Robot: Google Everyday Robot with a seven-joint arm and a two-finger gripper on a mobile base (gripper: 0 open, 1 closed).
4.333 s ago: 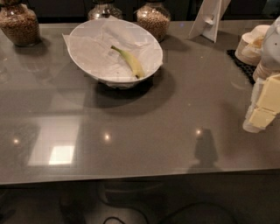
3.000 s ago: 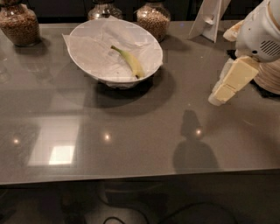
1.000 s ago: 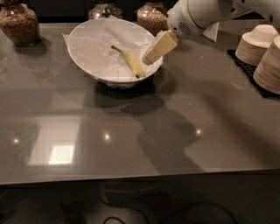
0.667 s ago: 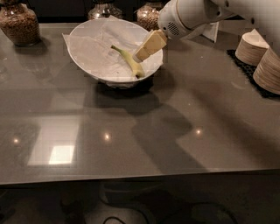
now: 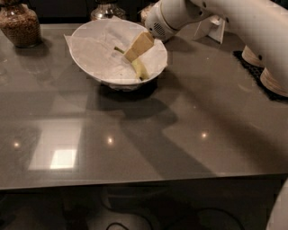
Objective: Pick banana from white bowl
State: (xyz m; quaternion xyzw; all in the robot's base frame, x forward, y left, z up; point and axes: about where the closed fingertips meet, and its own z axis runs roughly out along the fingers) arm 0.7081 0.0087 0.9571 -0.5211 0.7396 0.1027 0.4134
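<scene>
The white bowl [image 5: 96, 58], lined with crinkled white paper, stands on a dark base at the back of the grey table. The slim yellow-green banana [image 5: 140, 69] lies inside it toward the right; its dark green stem [image 5: 119, 50] points to the back left. My gripper [image 5: 136, 48] reaches in from the right on a white arm. Its beige fingers hang over the banana's middle and hide that part. I cannot see whether it touches the banana.
A glass jar of brown grains [image 5: 20, 24] stands at the back left and another jar [image 5: 106, 10] behind the bowl. A white stand [image 5: 215, 28] is at the back right. Stacks of beige paper bowls [image 5: 272, 78] sit on a black mat at the right edge.
The arm has swung in from the table's right side to over the bowl. In the last second the gripper moved left and down over the banana. The banana and the bowl have not moved.
</scene>
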